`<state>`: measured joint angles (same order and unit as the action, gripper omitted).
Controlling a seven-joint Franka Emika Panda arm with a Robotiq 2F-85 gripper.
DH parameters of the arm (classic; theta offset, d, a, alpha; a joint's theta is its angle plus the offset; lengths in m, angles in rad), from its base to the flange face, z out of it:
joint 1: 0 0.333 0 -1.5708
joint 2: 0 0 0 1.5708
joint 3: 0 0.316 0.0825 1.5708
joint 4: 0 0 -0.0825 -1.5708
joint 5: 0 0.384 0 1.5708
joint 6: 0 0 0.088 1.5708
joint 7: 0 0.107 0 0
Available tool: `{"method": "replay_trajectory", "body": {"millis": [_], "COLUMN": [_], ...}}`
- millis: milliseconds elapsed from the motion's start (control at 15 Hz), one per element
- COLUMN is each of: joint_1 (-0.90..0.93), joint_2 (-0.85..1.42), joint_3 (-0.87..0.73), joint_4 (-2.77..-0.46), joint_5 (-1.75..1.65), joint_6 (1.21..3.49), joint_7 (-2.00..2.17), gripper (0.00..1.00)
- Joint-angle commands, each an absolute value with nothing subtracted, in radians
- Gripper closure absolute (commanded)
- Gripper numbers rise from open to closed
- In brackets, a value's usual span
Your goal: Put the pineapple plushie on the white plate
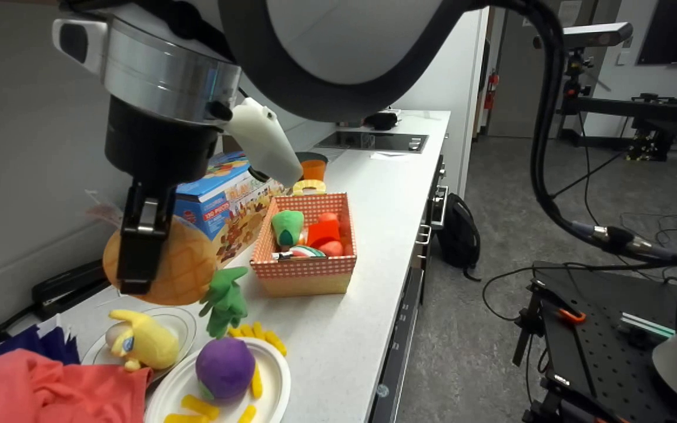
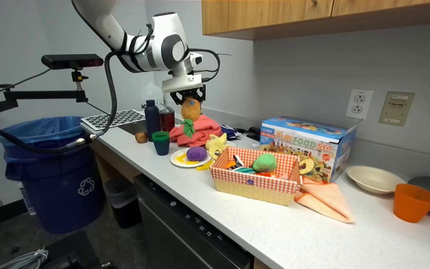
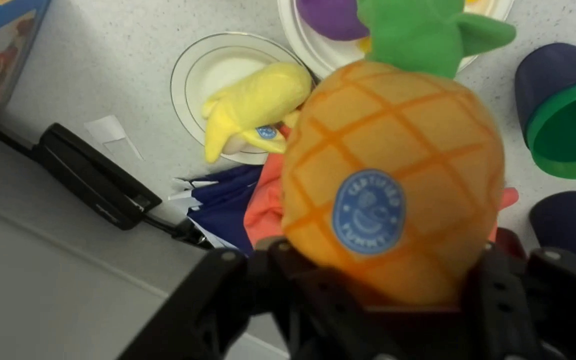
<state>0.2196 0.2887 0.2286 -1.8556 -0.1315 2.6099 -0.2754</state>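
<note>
a purple ball (image 1: 225,370) obstructs the white plate (image 1: 280,376); counter (image 1: 382,217) beside the basket (image 1: 309,285) lies bare.

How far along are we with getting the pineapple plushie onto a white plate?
Done, by the look of it: the pick-up; the pineapple plushie is off the counter in both exterior views. In progress: the hand holds it aloft. Left, likely: lowering and letting go. Neither the plain white plate with the purple ball nor the ringed white plate under the yellow plush toy bears it yet; which is meant, I can't tell.

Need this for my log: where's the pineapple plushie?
In an exterior view, the pineapple plushie hangs left of centre, held between the jaws above the counter.
</note>
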Motion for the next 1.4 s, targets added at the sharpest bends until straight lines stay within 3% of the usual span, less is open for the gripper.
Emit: {"method": "replay_trajectory", "body": {"millis": [0, 67, 200, 1333], "joint_1": [0.221, 0.221, 0.218, 0.219], "joint_2": [0.319, 0.323, 0.325, 0.304], "joint_3": [0.228, 0.23, 0.234, 0.226], "joint_4": [-1.809, -1.799, -1.791, -1.81], "joint_5": [-0.141, -0.137, -0.127, -0.133], "joint_6": [2.637, 2.634, 2.634, 2.635], "joint_7": [-0.284, -0.284, -0.288, -0.271], "gripper": [0.12, 0.03, 0.0, 0.0]}}
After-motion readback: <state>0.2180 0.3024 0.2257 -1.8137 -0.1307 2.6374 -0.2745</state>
